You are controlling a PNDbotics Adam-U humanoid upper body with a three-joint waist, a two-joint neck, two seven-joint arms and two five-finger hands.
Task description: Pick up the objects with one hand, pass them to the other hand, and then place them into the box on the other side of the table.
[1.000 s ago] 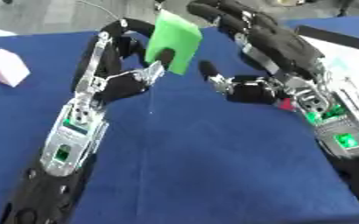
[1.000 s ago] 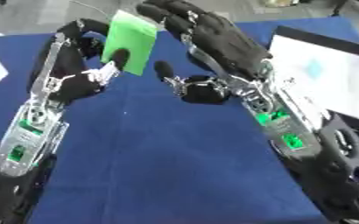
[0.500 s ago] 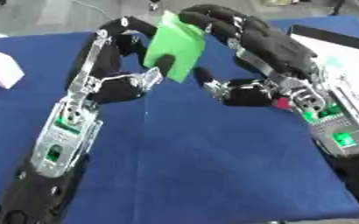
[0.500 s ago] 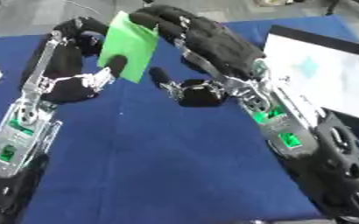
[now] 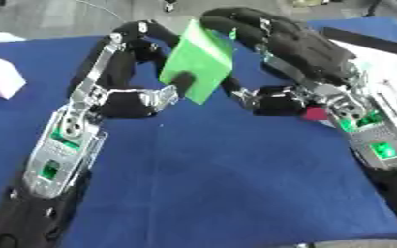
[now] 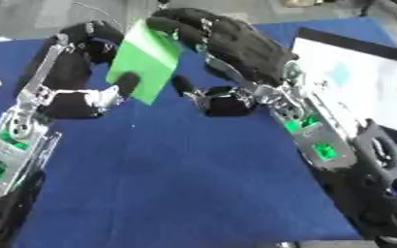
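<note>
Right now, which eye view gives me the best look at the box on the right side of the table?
The right eye view: the box shows its dark rim and pale inside, clear of the right hand. In the left eye view only a strip shows, mostly behind that hand.

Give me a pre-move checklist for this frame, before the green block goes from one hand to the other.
1. Left hand holds the green block: ok, its thumb and fingers pinch the block clear of the blue table.
2. Right hand at the block: ok, its fingers curl over the block's top edge.
3. Right hand has a full grip: not yet, it is still open and only the left hand holds the block.
4. Box on the right side in sight: ok, dark rim and pale inside show.
5. Path to the box free: cannot tell, the right arm covers it.
</note>
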